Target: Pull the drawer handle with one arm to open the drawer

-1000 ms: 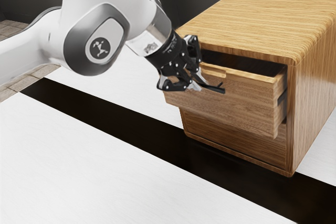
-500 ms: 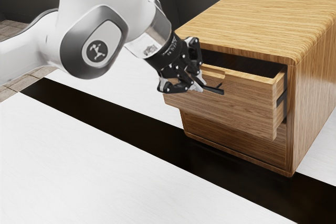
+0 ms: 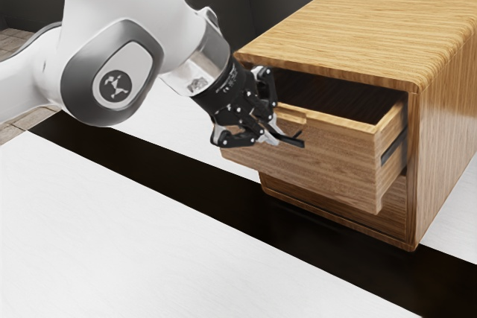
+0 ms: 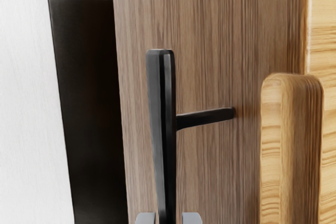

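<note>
Pincer [image 3: 270, 130]: clenched on drawer handle [image 4: 161, 129]. Its drawer [image 3: 328, 161] stands partly open, pull in hand. Next, I judge, a straight outward draw.

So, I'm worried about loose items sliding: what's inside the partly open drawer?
Nothing shows inside the drawer: only its wooden rim and the dark opening of the cabinet above it. Its floor is hidden behind the front panel, which the gripper holds by the handle.
</note>
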### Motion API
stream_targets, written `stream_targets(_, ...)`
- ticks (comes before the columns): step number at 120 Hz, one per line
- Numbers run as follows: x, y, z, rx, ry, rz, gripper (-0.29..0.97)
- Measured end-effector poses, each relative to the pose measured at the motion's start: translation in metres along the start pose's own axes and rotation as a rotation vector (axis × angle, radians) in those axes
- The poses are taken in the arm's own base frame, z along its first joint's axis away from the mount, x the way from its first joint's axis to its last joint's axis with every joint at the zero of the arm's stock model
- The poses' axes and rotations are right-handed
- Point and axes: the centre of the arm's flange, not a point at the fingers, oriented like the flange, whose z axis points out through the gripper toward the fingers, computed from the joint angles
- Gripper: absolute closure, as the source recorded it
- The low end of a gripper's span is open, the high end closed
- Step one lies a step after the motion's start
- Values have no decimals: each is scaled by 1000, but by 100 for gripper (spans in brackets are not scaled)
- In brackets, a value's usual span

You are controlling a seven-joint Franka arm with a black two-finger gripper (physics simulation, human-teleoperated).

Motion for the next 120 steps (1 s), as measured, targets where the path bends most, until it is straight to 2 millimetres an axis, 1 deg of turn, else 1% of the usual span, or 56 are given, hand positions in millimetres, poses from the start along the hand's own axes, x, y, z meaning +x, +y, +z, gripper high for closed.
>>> stream_targets(19, 11, -17, -11, 2, -3, -16, 72)
stream_targets(49, 19, -39, -25, -3, -13, -26, 72)
stream_targets(62, 16, -47, -30, -4, -21, -19, 72)
stream_targets(77, 7, -57, -36, -6, -37, -1, 72)
stream_targets(101, 8, -76, -44, -8, -49, 2, 72)
stream_targets(120, 7, -85, -48, -9, -55, 8, 72)
